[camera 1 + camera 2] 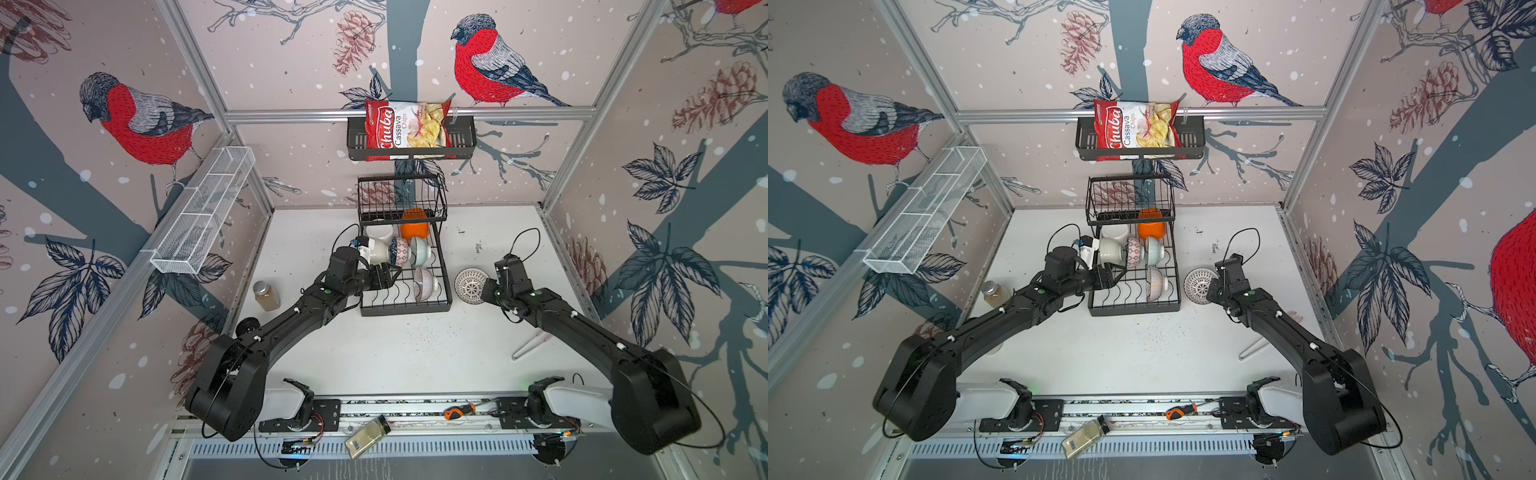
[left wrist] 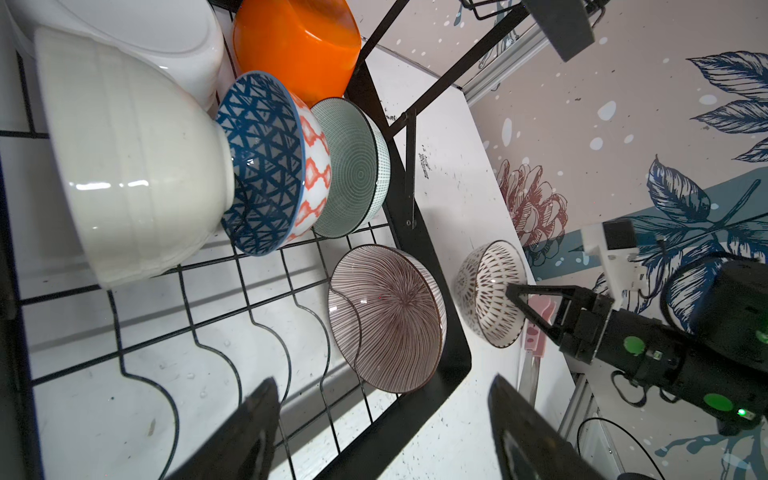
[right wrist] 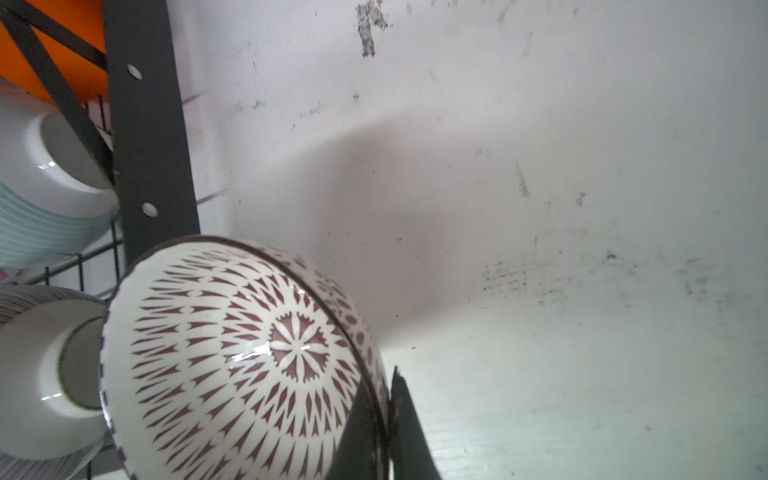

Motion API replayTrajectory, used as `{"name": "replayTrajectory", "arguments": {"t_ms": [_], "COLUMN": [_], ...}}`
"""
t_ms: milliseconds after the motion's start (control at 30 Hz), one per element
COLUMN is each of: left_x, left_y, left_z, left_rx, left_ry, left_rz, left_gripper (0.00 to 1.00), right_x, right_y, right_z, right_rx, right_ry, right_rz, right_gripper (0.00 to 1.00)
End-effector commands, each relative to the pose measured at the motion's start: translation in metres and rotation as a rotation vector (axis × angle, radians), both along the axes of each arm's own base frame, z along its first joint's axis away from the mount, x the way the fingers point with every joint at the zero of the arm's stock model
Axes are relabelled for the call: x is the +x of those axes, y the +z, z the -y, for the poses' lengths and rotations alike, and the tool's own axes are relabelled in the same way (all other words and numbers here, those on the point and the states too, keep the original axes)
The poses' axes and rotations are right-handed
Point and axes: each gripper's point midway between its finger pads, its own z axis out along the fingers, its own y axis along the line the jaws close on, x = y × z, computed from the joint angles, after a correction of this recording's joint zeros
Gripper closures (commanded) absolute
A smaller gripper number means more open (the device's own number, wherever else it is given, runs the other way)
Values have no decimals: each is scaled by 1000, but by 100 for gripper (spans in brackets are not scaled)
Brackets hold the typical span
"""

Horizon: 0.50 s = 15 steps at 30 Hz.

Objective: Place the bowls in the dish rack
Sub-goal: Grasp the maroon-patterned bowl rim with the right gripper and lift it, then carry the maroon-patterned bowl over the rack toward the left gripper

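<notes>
The left end effector (image 1: pixel 392 277) hangs with its jaws apart over the dish rack (image 1: pixel 405 309), where six bowls (image 1: pixel 426 284) sit. Just right of the rack, the last bowl (image 1: pixel 469 286) is tipped up, and the right end effector (image 3: pixel 384 403) pinches its thin rim. It may slip, drop on the counter (image 1: pixel 415 353), or bump the rack's wall

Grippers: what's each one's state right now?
Left gripper: open, holding nothing.
Right gripper: shut on the rim of the patterned bowl.
</notes>
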Motion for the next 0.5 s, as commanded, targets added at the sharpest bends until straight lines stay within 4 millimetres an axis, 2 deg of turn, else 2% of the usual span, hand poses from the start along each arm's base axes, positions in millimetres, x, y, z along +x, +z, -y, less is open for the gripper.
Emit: {"name": "replayTrajectory", "arguments": {"t_ms": [0,233,467], "left_x": [0,-2,-4], "left_y": [3,6,16], "left_z": [2,3,2], "left_rx": [-7,-7,38], "left_ry": [-8,-27,-9], "left_rz": [14,25,59], "left_gripper": [22,22,24], "right_x": [7,16,23], "right_y": [19,59,104], "right_z": [2,-13,-52], "right_rx": [-15,-15,-28], "right_ry": [-10,25,111], "right_rz": [58,137,232], "right_gripper": [99,99,99]}}
